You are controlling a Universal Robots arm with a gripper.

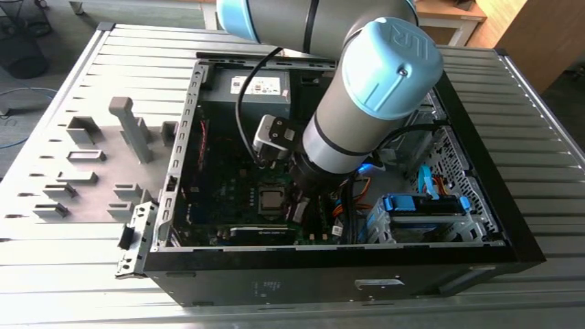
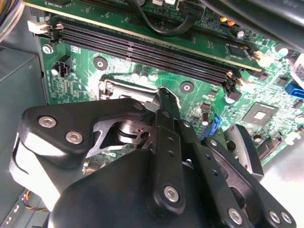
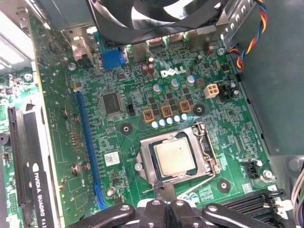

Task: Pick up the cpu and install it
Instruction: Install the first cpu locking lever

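CPU (image 3: pixel 175 158) sits seated in the socket frame (image 3: pixel 209 152) on the motherboard (image 3: pixel 142 118). Just beside the socket, the gripper (image 3: pixel 164 202) hovers with its fingers pressed together, holding nothing.

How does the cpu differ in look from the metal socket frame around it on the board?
The cpu has a plain, pale silvery top that is solid; the socket frame is a darker grey metal rim, open in its middle. The cpu is compact and nearly square; the frame is wider and encloses it. Both lie flat on the green motherboard, just beyond the gripper.
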